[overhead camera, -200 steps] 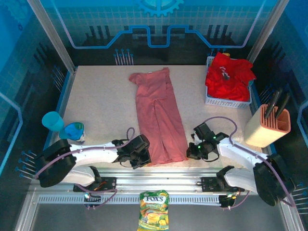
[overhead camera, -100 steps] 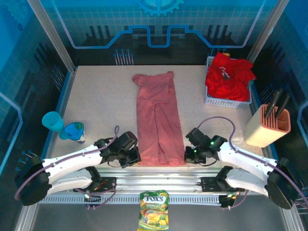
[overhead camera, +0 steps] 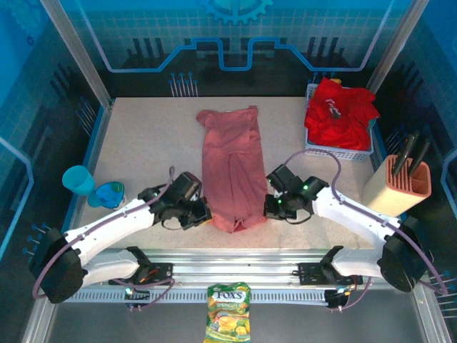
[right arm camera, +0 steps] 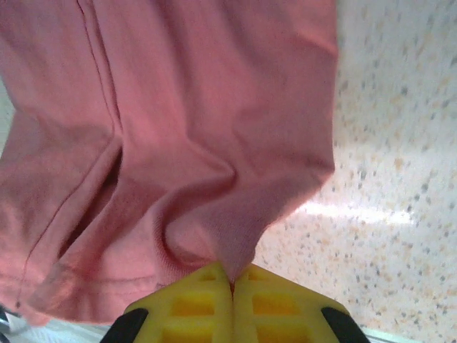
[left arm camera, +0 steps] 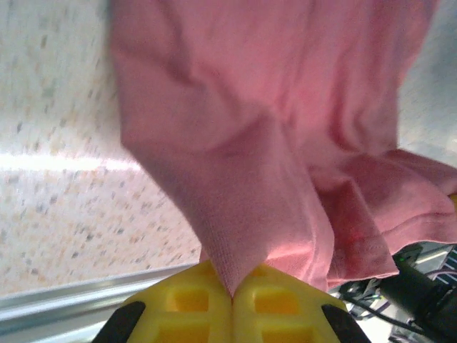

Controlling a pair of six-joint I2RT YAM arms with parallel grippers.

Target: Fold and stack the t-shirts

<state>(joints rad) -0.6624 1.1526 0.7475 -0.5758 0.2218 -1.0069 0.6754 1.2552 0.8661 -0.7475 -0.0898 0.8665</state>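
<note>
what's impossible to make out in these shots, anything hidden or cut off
- Top view: how many bright red cloth t-shirts lie heaped in the white plastic mesh basket; they cover each other.
- Top view: the small white print on one is too small to read.
- Wrist views: the faded salmon-pink t-shirt, pinched in the shut left gripper and right gripper, hides the table beneath it; the bottom edge cuts off both grippers' bodies.
</note>
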